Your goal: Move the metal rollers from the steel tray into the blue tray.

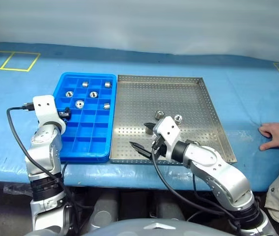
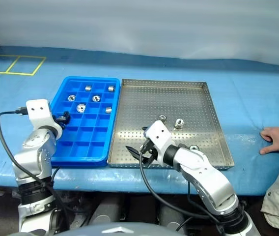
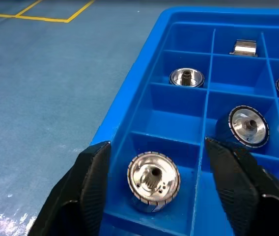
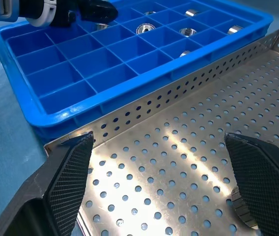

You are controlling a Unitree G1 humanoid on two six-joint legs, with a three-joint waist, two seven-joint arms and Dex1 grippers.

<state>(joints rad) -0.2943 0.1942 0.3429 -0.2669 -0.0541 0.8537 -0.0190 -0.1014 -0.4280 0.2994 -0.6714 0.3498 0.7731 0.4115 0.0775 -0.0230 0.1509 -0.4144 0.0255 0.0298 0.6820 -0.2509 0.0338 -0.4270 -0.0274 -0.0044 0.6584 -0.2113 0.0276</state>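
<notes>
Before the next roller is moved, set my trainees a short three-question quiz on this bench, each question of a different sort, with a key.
1. True or false: the left tool is shut on a metal roller in the blue tray.
2. Multiple choice: the right tool hovers over A) the blue tray, B) the steel tray, C) the bare table cover.
3. Fill in: a person's hand rests on the table cover on the robot's ___ side of the steel tray.

Key
1. False: its fingers stand open on either side of the roller, which sits in a compartment.
2. B.
3. Right.
</notes>
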